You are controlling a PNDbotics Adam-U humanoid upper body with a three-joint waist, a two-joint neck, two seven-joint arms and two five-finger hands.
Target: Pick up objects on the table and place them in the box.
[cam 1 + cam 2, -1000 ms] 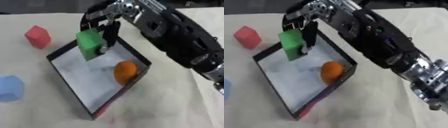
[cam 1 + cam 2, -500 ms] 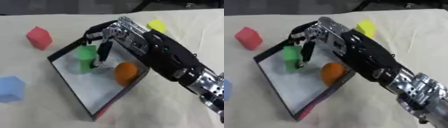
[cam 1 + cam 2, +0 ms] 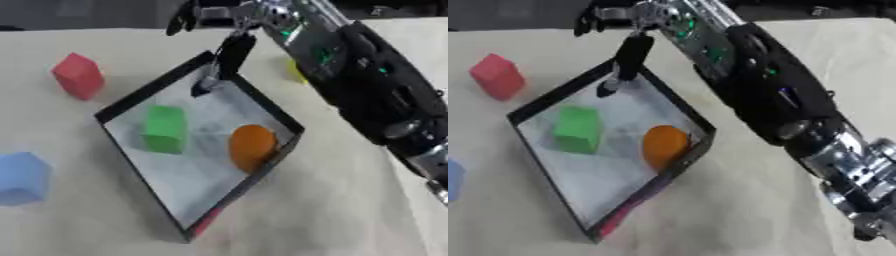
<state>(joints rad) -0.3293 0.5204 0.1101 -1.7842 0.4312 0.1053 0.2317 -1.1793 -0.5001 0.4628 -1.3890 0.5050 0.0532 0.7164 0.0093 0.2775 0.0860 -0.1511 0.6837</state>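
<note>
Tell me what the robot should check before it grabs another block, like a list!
1. Green block lies inside the box, let go: ok.
2. Orange piece lies in the box too: ok.
3. Right hand is open and holds nothing, fingers hanging over the box's far corner: ok.
4. Red block sits on the table outside the box, nothing on top of it: ok.
5. Blue block sits on the table at the left edge, partly cut off: ok.
6. Yellow block is mostly hidden behind the right arm: cannot tell if it is free.
</note>
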